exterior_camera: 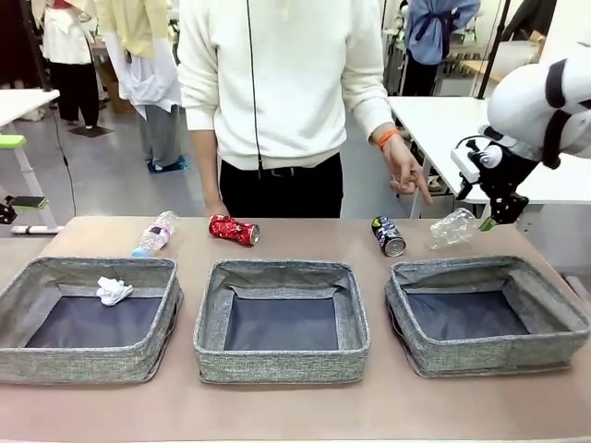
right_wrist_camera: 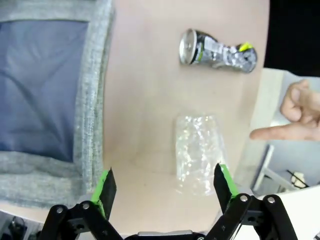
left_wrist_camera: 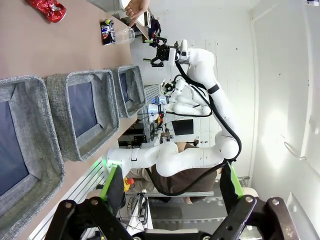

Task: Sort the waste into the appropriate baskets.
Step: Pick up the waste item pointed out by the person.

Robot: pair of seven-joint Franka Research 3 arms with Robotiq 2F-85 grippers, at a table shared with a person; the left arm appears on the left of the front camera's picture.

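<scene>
Right hand hangs spread wide above the far right end of the brown worktop, with nothing between its green-padded fingers. Just below it the crushed clear plastic bottle lies flat on the worktop, just behind the far rim of the right-hand grey woven fabric basket.

In the right wrist view the bottle is not centred in the gap. It lies over toward one finger, whose tip overlaps its edge, while the other finger stands over bare worktop on the basket's side. Its long axis runs away from the wrist, across the line on which the fingers close, so they would meet its narrow width. The coming move probably needs a small sideways shift away from the basket before any descent.

Near the bottle but apart from it lies a dark crumpled drink can with green marks. The person's hand points a finger down from the far edge.

The left hand, also spread and empty, is held off the far left end, well apart from the bottle. The right arm is much the nearer.
</scene>
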